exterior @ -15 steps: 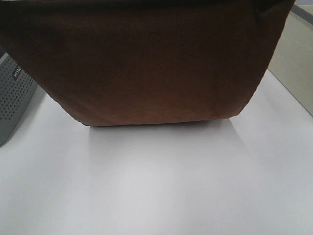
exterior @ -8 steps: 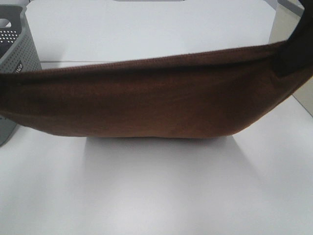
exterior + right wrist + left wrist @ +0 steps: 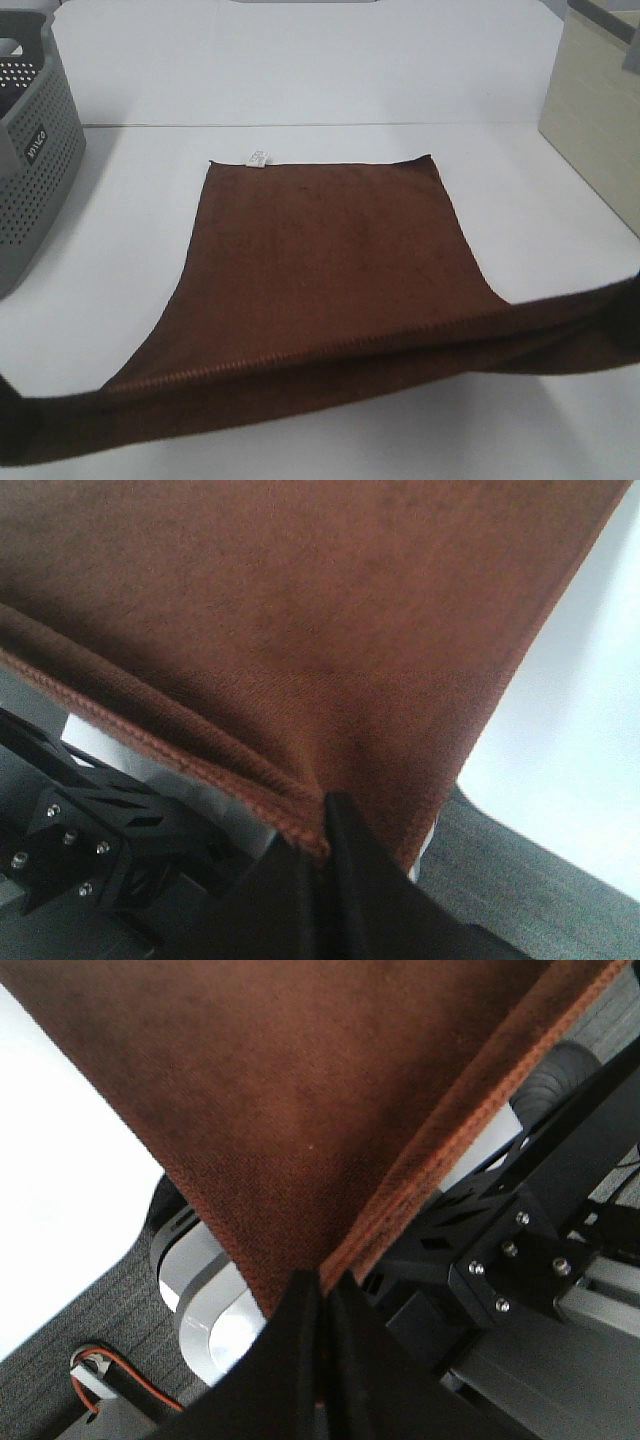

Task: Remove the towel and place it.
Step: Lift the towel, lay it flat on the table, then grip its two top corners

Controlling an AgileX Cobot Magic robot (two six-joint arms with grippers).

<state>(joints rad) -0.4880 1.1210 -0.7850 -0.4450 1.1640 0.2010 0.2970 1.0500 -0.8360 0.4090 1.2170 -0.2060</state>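
The dark brown towel (image 3: 320,260) is spread over the white table (image 3: 520,200). Its far short edge, with a small white tag (image 3: 258,157), lies flat. Its near edge is held up off the table, stretched between my two grippers. My left gripper (image 3: 322,1290) is shut on the near left corner and shows as a dark shape at the lower left edge of the high view (image 3: 12,425). My right gripper (image 3: 322,832) is shut on the near right corner, at the right edge of the high view (image 3: 630,325).
A grey perforated basket (image 3: 30,150) stands at the far left of the table. A beige box (image 3: 595,110) stands at the far right. The robot's base frame (image 3: 520,1250) lies below the table's front edge.
The towel hung high in front of the camera and has come down and toward the front. Its far end now lies flat on the table, both grippers still holding the near corners.
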